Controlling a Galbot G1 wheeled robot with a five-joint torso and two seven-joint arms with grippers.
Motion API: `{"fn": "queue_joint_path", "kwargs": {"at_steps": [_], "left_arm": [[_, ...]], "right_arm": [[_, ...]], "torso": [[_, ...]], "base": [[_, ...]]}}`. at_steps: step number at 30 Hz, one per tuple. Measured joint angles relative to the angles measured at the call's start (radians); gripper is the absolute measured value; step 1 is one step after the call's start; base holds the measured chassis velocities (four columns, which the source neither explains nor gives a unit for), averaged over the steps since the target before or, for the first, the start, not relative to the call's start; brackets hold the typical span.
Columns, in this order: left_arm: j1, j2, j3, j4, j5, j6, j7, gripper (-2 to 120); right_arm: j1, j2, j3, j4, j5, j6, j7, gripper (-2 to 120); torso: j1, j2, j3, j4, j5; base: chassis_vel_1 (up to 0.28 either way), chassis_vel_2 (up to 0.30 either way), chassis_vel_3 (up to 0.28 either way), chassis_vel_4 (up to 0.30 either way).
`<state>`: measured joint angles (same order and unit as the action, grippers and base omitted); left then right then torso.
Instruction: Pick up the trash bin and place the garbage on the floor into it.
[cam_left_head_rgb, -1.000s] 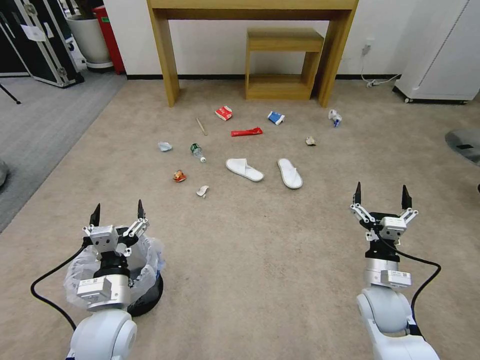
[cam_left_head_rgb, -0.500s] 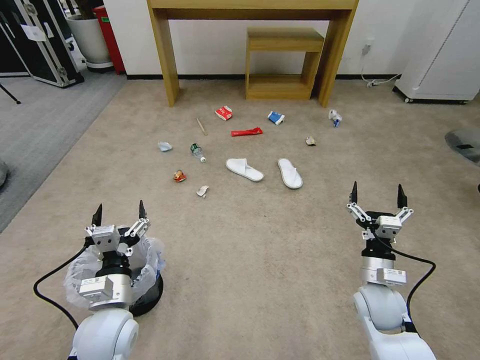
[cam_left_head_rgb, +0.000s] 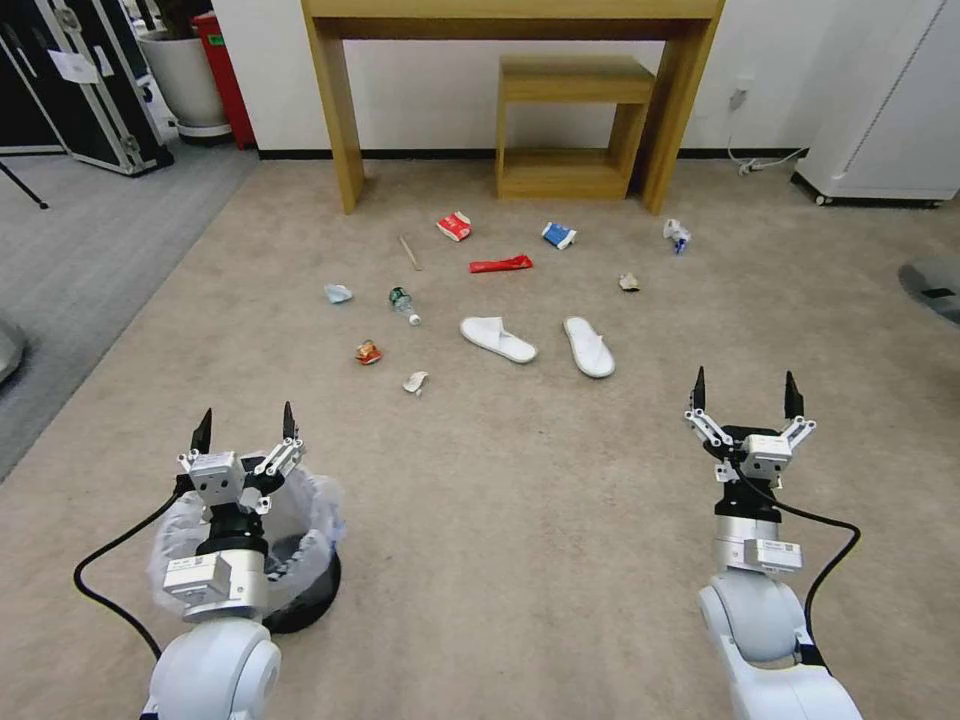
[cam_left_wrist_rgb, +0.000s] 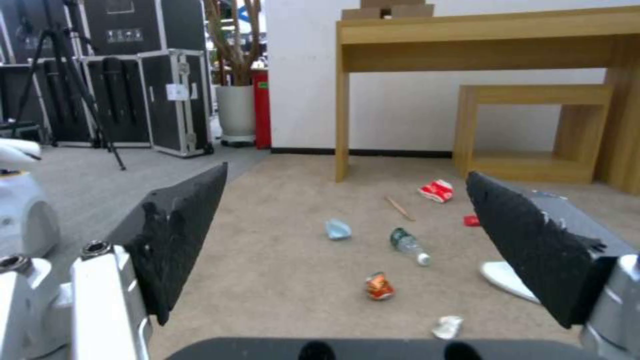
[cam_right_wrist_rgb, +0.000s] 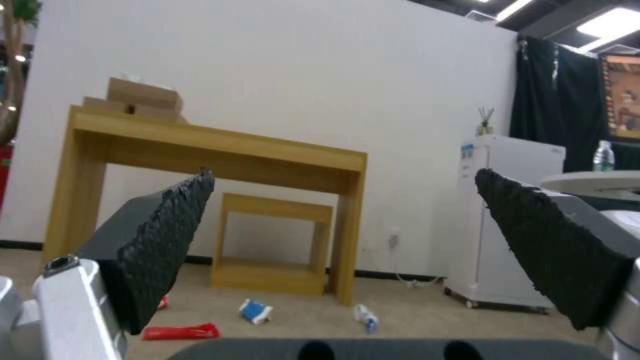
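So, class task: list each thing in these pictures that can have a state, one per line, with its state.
Bin: upright on the carpet, bag-lined, not gripped.
Left gripper: open, above the bin.
Right gripper: open, holding nothing, over bare carpet.
Bottle: lying on its side.
Slippers: flat on the carpet, apart.
Red carton: crushed, on the carpet.
Stick: lying flat.

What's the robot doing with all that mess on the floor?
It is getting ready to tidy up. Its left gripper hangs open just above the trash bin, not holding it yet. The right gripper waits open over bare carpet. Slippers, a bottle and wrappers lie ahead.
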<state>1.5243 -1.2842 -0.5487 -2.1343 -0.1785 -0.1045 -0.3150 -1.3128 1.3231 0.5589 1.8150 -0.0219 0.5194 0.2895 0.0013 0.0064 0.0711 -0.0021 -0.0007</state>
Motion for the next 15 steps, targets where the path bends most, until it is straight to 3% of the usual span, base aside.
{"fn": "queue_joint_path", "kwargs": {"at_steps": [8, 9, 15], "left_arm": [[0.001, 0.002, -0.004, 0.0, -0.005, -0.002, -0.001, 90], [0.001, 0.002, -0.004, 0.0, -0.006, -0.002, -0.002, 89], [0.0, 0.002, -0.004, 0.003, -0.013, -0.002, -0.003, 89]], "right_arm": [[-0.002, -0.001, 0.0, 0.0, -0.004, 0.002, -0.001, 100], [-0.001, -0.001, 0.0, 0.0, -0.003, 0.002, -0.002, 100], [-0.003, -0.001, -0.003, 0.003, 0.0, 0.002, -0.001, 100]], "torso": [[0.0, 0.0, 0.0, 0.0, 0.001], [0.0, 0.0, 0.0, 0.0001, -0.0002], [0.0, 0.0, 0.0, -0.0004, 0.0008]], "base": [[0.219, 0.216, -0.208, -0.207], [0.12, 0.135, -0.16, -0.1], [0.004, 0.014, -0.03, -0.046]]}}
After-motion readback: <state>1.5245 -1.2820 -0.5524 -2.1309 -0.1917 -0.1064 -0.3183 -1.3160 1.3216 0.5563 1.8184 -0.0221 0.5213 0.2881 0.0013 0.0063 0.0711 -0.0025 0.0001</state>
